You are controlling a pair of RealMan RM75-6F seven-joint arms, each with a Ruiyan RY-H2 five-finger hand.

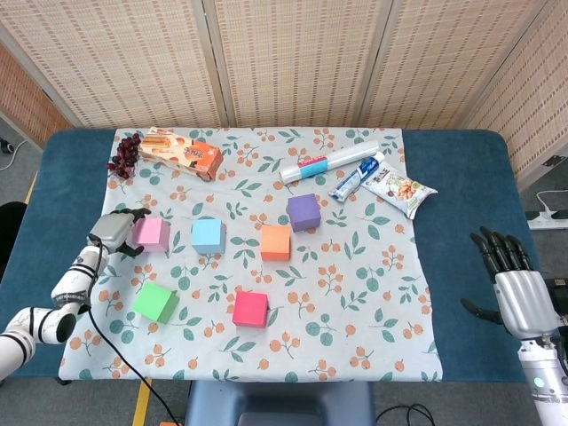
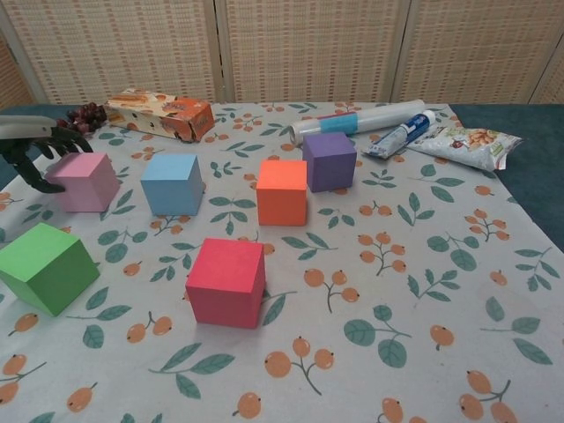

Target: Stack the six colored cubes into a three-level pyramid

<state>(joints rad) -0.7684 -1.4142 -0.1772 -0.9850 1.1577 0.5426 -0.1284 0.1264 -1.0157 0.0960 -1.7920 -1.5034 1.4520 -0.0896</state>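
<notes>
Six cubes lie apart on the floral cloth (image 1: 355,293): pink (image 1: 152,233) (image 2: 84,181), blue (image 1: 208,235) (image 2: 173,183), orange (image 1: 276,241) (image 2: 282,191), purple (image 1: 303,211) (image 2: 330,160), green (image 1: 154,302) (image 2: 46,267) and red (image 1: 250,308) (image 2: 226,281). My left hand (image 1: 114,228) (image 2: 33,141) hovers at the pink cube's left side, fingers spread around its upper left edge, holding nothing. My right hand (image 1: 516,288) stays open, fingers up, over the blue table edge at the far right.
Along the cloth's far edge lie an orange snack box (image 1: 181,152), dark grapes (image 1: 124,154), a white roll (image 1: 328,160), a toothpaste tube (image 1: 357,177) and a snack bag (image 1: 399,189).
</notes>
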